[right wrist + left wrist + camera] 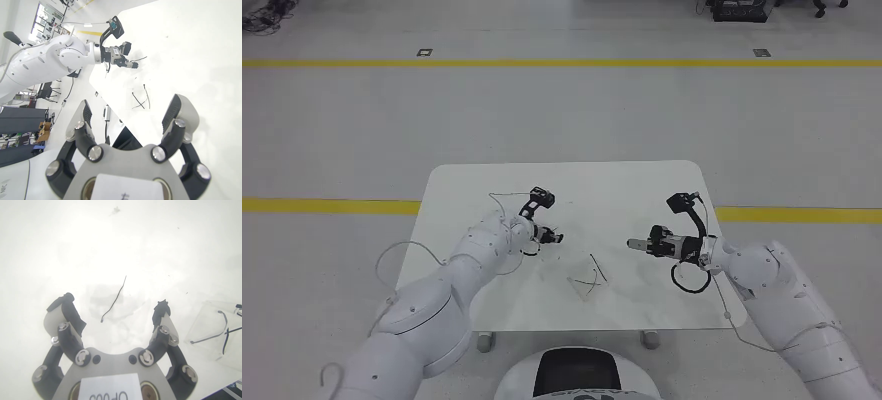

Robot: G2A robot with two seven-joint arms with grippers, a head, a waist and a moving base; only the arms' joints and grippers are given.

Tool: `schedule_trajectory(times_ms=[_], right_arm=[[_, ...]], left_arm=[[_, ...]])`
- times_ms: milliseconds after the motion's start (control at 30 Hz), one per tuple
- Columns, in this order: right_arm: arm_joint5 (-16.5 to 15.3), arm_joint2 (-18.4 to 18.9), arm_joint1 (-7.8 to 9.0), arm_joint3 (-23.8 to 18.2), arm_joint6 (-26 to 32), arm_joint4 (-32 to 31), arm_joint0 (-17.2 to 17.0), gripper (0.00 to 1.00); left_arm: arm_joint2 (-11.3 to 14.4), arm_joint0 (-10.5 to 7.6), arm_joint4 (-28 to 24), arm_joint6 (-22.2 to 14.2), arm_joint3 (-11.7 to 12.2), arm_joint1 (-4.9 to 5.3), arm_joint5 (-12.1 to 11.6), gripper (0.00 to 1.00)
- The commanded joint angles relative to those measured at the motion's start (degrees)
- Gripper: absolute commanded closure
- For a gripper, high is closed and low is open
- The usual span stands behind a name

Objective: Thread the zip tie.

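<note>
Zip ties are on the big white flat table point(662, 190), four of them in all.

One thin black plastic zip tie point(118, 294) lies by itself, flat on the table. It is a bit wavy, and its tiny square head is at the end nearest the left gripper point(114, 303). The left gripper has two fingers with black pads. They are spread wide apart and hold nothing. The gripper hangs low over the left half of the table. The lone zip tie lies in front of the gap between the two fingers and does not touch them.

The other three zip ties point(140, 100) lie in a small heap on one clear square plastic sheet point(204, 321). The sheet sits near the front edge of the table, between the two arms. Two of the three ties cross over each other. At least one is black and one is grey.

The right gripper point(130, 102) also has two fingers, with dark ridged pads. They too are spread wide apart and hold nothing. It is over the right half of the table, well apart from the heap, and it points toward the left gripper.
</note>
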Motion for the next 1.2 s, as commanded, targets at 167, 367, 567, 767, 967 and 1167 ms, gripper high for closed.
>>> schedule_trajectory(times_ms=[167, 367, 567, 767, 967, 1167], right_arm=[[0.0, 0.0, 0.00, 0.0, 0.0, 0.0, 0.0, 0.00], [0.0, 0.0, 0.00, 0.0, 0.0, 0.0, 0.0, 0.00], [0.0, 0.0, 0.00, 0.0, 0.0, 0.0, 0.0, 0.00], [0.0, 0.0, 0.00, 0.0, 0.0, 0.0, 0.0, 0.00], [0.0, 0.0, 0.00, 0.0, 0.0, 0.0, 0.0, 0.00], [0.0, 0.0, 0.00, 0.0, 0.0, 0.0, 0.0, 0.00]], left_arm=[[0.0, 0.24, -0.8, 0.4, 2.4, -0.63, -0.4, 0.01], [0.0, 0.32, -1.3, 1.5, 3.3, -1.04, 0.4, 0.17], [0.1, 0.51, -1.7, 1.0, 3.8, -1.44, 1.1, 0.35], [0.4, 0.52, -1.7, 0.4, 4.2, -1.73, 1.6, 0.43], [0.9, 0.43, -1.2, 0.1, 4.3, -1.93, 2.3, 0.58], [1.4, 0.27, -0.5, 0.0, 4.6, -2.00, 2.1, 0.67]])
